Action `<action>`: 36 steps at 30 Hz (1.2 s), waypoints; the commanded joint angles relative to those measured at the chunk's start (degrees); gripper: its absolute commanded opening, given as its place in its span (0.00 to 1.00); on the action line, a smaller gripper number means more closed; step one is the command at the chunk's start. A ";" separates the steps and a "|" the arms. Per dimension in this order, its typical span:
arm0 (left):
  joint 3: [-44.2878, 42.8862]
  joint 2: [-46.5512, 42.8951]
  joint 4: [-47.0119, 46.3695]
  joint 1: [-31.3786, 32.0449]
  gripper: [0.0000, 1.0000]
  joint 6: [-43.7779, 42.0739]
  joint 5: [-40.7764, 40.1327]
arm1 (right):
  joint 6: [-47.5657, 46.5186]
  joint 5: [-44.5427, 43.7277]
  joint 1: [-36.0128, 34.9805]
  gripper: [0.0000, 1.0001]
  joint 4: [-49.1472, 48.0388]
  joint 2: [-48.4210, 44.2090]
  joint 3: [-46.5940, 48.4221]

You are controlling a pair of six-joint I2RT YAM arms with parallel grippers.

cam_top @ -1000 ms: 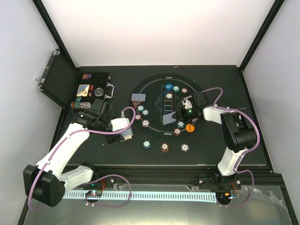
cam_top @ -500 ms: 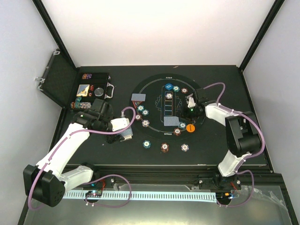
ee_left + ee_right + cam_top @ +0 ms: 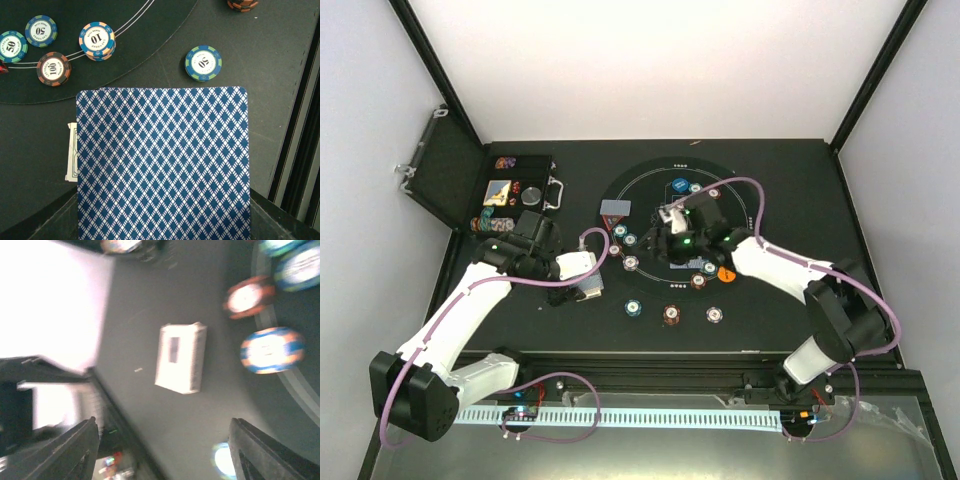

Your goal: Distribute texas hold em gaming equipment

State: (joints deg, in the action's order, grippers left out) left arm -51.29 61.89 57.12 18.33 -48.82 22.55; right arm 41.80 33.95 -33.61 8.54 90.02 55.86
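Open case beside mat (round)

A playing card, its blue diamond-patterned back up, fills the lower middle of the view. A white sliver juts from its left edge, probably a second card beneath. Just past its top edge, a teal 50 chip lies on the bare table. Inside the mat's curved edge sit an orange-and-blue 10 stack, a red-brown 100 chip and two blue-green chips at far left.
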 commanded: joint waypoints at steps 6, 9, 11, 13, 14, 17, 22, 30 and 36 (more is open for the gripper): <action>-2.11 -0.05 -0.36 -0.31 0.02 0.49 1.13 | 18.72 10.34 -12.67 0.78 -25.52 4.46 -1.27; -2.06 -0.18 -0.30 -0.31 0.01 0.50 1.18 | 20.28 10.41 -14.27 0.78 -28.09 6.32 -1.04; -2.01 -0.27 -0.26 -0.31 0.02 0.48 1.10 | 20.97 10.51 -14.95 0.78 -29.10 7.55 -0.98; -2.05 -0.34 -0.17 -0.32 0.01 0.48 1.03 | 21.11 10.52 -15.45 0.78 -29.28 8.34 -0.57; -2.06 -0.44 -0.17 -0.31 0.02 0.48 1.09 | 21.33 10.59 -15.67 0.78 -29.54 8.67 -0.43; -2.14 -0.48 -0.17 -0.31 0.02 0.54 1.10 | 21.47 10.77 -16.34 0.78 -29.70 9.93 0.48; -2.30 -0.14 -0.13 -0.31 0.02 0.71 1.51 | 22.48 11.12 -17.52 0.78 -30.99 12.88 1.98; -2.68 -0.10 0.08 -0.31 0.02 0.40 1.46 | 25.04 11.54 -18.43 0.74 -34.22 17.28 4.26; -2.51 -0.14 0.16 -0.31 0.01 0.21 1.43 | 25.69 11.73 -18.34 0.72 -34.63 19.41 5.07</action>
State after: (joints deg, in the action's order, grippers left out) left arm -51.31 61.89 57.14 18.33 -48.80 22.57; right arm 66.57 44.97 -51.72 -23.66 107.96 59.55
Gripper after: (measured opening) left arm 0.670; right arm 0.728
